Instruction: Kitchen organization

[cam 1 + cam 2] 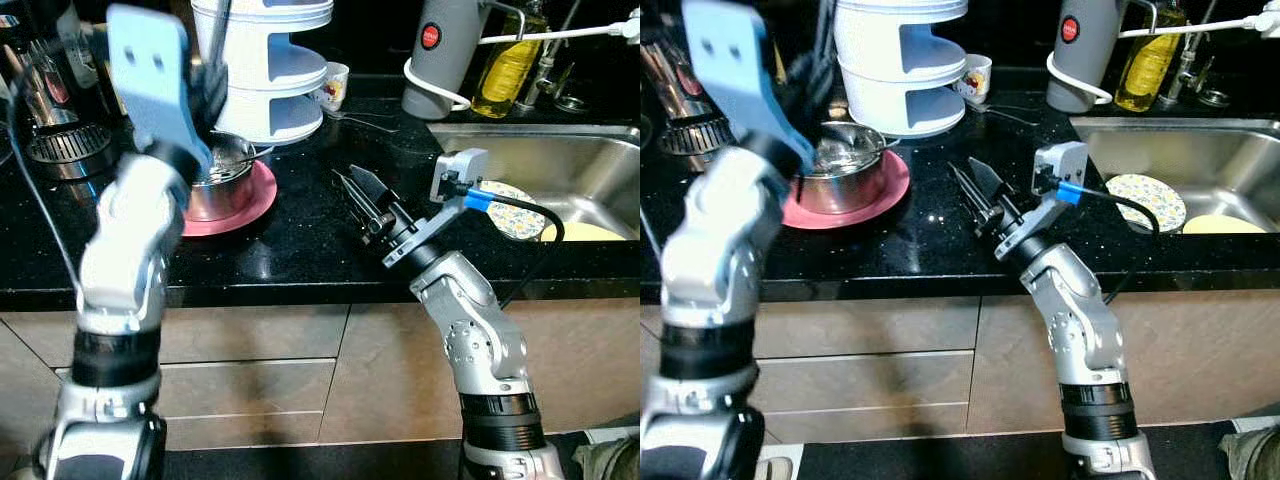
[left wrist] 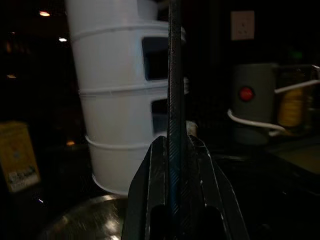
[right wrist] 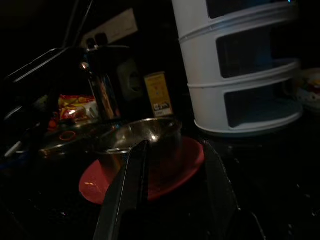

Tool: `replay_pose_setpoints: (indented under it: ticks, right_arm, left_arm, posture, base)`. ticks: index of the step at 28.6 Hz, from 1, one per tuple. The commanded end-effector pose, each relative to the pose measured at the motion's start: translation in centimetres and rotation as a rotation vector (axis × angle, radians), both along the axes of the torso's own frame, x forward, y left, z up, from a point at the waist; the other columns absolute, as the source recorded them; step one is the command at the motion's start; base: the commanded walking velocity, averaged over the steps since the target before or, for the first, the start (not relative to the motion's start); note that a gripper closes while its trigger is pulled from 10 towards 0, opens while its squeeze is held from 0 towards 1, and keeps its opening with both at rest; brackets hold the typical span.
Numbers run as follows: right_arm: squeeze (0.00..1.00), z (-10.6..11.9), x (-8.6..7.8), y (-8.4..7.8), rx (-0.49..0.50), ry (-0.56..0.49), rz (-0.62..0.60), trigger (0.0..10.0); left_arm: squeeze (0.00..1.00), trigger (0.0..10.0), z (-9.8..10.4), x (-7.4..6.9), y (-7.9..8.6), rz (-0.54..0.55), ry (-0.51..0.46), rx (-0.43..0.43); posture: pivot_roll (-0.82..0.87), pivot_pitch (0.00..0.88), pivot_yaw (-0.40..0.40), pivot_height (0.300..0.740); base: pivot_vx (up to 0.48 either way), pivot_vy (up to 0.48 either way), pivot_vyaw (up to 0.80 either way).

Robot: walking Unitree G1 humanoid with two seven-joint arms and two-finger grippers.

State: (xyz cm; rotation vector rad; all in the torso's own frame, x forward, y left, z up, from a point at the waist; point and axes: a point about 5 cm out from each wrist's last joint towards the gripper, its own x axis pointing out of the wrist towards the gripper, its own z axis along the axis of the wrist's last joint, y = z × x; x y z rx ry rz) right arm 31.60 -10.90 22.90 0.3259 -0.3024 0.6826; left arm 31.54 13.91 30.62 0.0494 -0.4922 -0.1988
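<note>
Head stereo pair looks forward and down from above the black stone counter (image 1: pixel 300 240), steel sink (image 1: pixel 1160 150) on the right side. Both eyes share the same scene, slightly offset. Left wrist cam sits close, facing the white tiered plastic rack (image 2: pixel 120 100) along its fingers. Right wrist cam sits low over the counter, facing the steel bowl (image 3: pixel 145 132) on the red round plate (image 3: pixel 175 165); shares rack with left wrist.

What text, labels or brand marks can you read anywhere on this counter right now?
None can be read.
Red round badge on the grey appliance: mark too small to read.
Yellow card behind the steel bowl: print too dark and blurred.
Oil bottle by the sink: no label legible.
</note>
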Motion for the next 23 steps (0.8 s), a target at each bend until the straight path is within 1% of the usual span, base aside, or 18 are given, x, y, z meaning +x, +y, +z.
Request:
replay_pose_setpoints:
  ticks: [1,2,4,5,8,10,11,12,15,16,18,20,23]
  right_arm:
    - [0.0,-0.4,0.1,-0.6,-0.007,0.007,-0.033,10.0]
    - [0.0,-0.7,0.2,-0.8,-0.012,0.013,-0.045,10.0]
    - [0.0,-1.1,0.3,-1.1,-0.017,0.023,-0.065,10.0]
    - [0.0,-1.1,0.3,-1.1,-0.017,0.023,-0.065,10.0]
    - [0.0,-1.5,0.5,-1.7,-0.02,0.034,-0.1,10.0]
    - [0.0,-1.8,0.6,-2.0,-0.018,0.043,-0.121,10.0]
    - [0.0,-1.8,0.6,-2.0,-0.018,0.043,-0.121,10.0]
    - [0.0,-1.9,0.7,-2.2,-0.018,0.046,-0.133,10.0]
    - [0.0,-2.0,0.9,-2.3,-0.02,0.049,-0.145,10.0]
    - [0.0,-2.1,0.9,-2.3,-0.02,0.05,-0.147,10.0]
    - [0.0,-2.1,0.9,-2.3,-0.021,0.051,-0.151,10.0]
    - [0.0,-2.2,1.0,-2.4,-0.027,0.049,-0.156,10.0]
    - [0.0,-2.3,1.0,-2.3,-0.047,0.045,-0.159,10.0]
  left_arm:
    - [0.0,10.0,-0.1,-0.7,-0.5,-0.013,-0.036,-0.003]
    - [0.0,10.0,-1.0,-0.9,-0.9,-0.03,-0.015,-0.017]
    - [0.0,10.0,-2.2,-1.2,-1.5,-0.048,0.012,-0.034]
    - [0.0,10.0,-2.2,-1.2,-1.5,-0.048,0.012,-0.034]
    - [0.0,10.0,-3.7,-1.7,-2.6,-0.073,0.044,-0.012]
    - [0.0,10.0,-4.6,-2.0,-3.1,-0.083,0.068,-0.024]
    - [0.0,10.0,-4.6,-2.0,-3.1,-0.083,0.068,-0.024]
    - [0.0,10.0,-5.2,-2.2,-3.4,-0.083,0.074,-0.006]
    - [0.0,10.0,-5.8,-2.1,-3.5,-0.081,0.095,0.011]
    - [0.0,10.0,-5.9,-2.1,-3.3,-0.071,0.096,0.019]
    - [0.0,10.0,-6.1,-2.0,-2.7,-0.048,0.095,0.008]
    - [0.0,10.0,-6.1,-1.8,-2.0,-0.021,0.095,-0.004]
    - [0.0,10.0,-6.0,-1.6,-1.6,-0.006,0.094,-0.005]
  posture:
    - [0.1,0.033,-0.021,0.74]
    - [0.1,0.029,-0.022,0.74]
    - [0.1,0.028,-0.023,0.74]
    - [0.1,0.028,-0.023,0.74]
    - [0.09,0.021,-0.023,0.74]
    - [0.09,0.018,-0.024,0.74]
    - [0.09,0.018,-0.024,0.74]
    - [0.09,0.016,-0.023,0.74]
    - [0.09,0.015,-0.025,0.74]
    - [0.09,0.016,-0.025,0.74]
    - [0.09,0.017,-0.025,0.74]
    - [0.09,0.019,-0.027,0.74]
    - [0.09,0.023,-0.025,0.74]
  base:
    - [0.0,0.0,0.0]
    - [0.0,0.0,0.0]
    - [0.0,0.0,0.0]
    - [0.0,0.0,0.0]
    - [0.0,0.0,0.0]
    - [0.0,0.0,0.0]
    - [0.0,0.0,0.0]
    - [0.0,0.0,0.0]
    - [0.0,0.0,0.0]
    - [0.0,0.0,0.0]
    - [0.0,0.0,0.0]
    - [0.0,-0.336,0.0]
    - [0.0,-0.436,0.0]
